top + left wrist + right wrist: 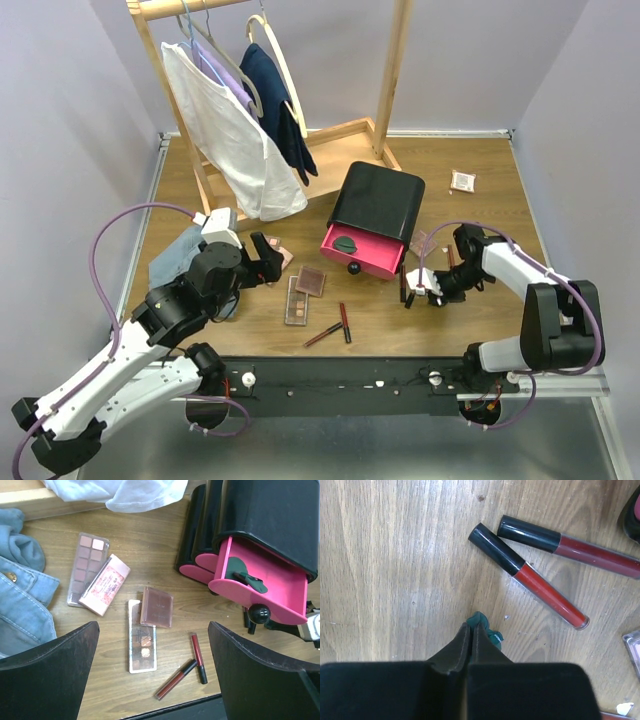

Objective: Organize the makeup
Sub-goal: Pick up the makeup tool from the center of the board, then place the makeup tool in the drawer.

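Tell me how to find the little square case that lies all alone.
Find the black box with the open pink drawer in the middle of the wooden table. Look right of it, toward the far corner: the small square blush case lies flat there. The palettes and lip tubes crowd in front of the box; this case lies alone.

We are looking at wood, gloss and matt black.
Ahead of the matt black right fingers (pixel 462 647) the table (pixel 395 555) is showing bare wood grain. Beyond their tips the lip tubes (pixel 527 575) are shining, with glossy caps and clear plastic. The green piece (pixel 490 630) pinched between them is looking matt. Left of the left fingers (pixel 55 670), blue denim (pixel 25 605); beyond them, a glossy black box (pixel 270 510) with a smooth pink drawer (pixel 272 582).
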